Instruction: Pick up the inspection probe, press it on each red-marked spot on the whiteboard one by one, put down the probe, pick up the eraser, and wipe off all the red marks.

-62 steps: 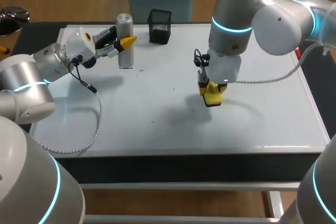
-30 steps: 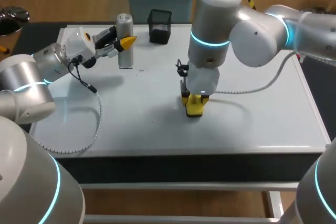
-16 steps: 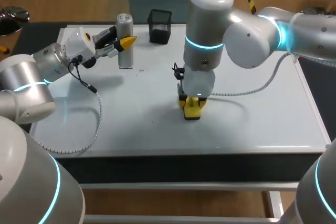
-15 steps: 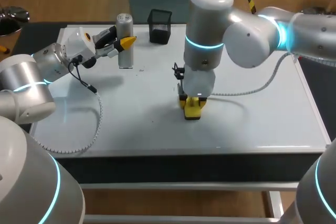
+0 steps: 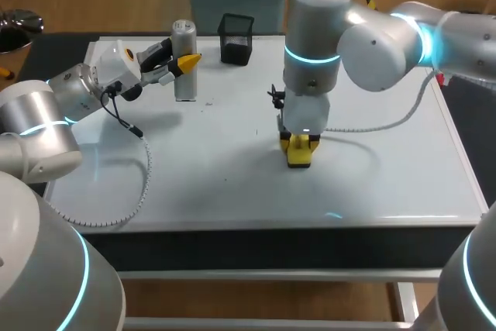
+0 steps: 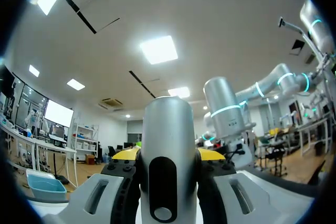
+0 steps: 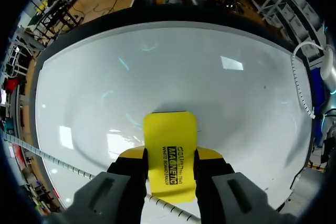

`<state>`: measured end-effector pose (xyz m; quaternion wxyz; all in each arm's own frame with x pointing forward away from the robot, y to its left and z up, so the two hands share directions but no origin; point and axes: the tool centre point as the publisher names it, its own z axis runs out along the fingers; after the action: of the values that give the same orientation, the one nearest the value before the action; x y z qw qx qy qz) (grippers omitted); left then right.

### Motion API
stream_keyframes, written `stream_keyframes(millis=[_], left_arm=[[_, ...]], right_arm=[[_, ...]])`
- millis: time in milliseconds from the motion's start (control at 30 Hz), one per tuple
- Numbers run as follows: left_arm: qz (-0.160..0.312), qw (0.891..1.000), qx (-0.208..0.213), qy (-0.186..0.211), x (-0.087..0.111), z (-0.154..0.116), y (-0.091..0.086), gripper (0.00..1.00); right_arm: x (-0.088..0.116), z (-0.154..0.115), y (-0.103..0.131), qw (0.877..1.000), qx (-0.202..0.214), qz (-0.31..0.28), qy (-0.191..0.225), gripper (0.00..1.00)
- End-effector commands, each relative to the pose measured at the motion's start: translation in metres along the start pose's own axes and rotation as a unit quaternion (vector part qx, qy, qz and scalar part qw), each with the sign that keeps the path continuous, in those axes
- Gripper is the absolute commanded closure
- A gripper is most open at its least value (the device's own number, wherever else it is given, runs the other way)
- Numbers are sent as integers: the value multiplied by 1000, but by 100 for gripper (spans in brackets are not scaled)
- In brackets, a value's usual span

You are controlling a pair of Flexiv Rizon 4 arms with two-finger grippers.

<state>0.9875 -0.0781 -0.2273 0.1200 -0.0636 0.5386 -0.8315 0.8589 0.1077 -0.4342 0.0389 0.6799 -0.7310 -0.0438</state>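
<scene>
Right gripper (image 5: pixel 299 147) clamps the yellow eraser (image 7: pixel 169 145) flat on the whiteboard (image 5: pixel 232 184) mid-table, left gripper (image 6: pixel 167 156) grips the upright inspection probe (image 5: pixel 184 48) far-left, black mesh cup (image 5: pixel 235 39) near it, coiled cable (image 5: pixel 144 180) lying near-left.

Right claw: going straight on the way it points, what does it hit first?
The whiteboard. The right claw points down at it, shut on the yellow eraser, whose far end would land first; whether it touches yet is unclear.
</scene>
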Motion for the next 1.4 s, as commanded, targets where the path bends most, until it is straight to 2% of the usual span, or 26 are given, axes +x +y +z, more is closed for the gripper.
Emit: stream_keyframes(millis=[33, 333, 567, 900, 1033, 1400], left_arm=[[0, 1000, 0, 1, 0, 0, -1, 100], [0, 1000, 0, 1, 0, 0, -1, 100], [0, 1000, 0, 1, 0, 0, -1, 100], [0, 1000, 0, 1, 0, 0, -1, 100], [0, 1000, 0, 1, 0, 0, -1, 100], [0, 1000, 0, 1, 0, 0, -1, 100]], right_arm=[[17, 13, -6, 1000, 1, 1, 0, 100], [31, 1, -18, 1000, 13, 9, 1, 100], [40, -27, -28, 999, 40, -3, 14, 100], [67, -58, -40, 999, 54, 5, 6, 100], [86, -74, -39, 998, 64, 5, 0, 100], [86, -74, -39, 998, 64, 5, 0, 100]])
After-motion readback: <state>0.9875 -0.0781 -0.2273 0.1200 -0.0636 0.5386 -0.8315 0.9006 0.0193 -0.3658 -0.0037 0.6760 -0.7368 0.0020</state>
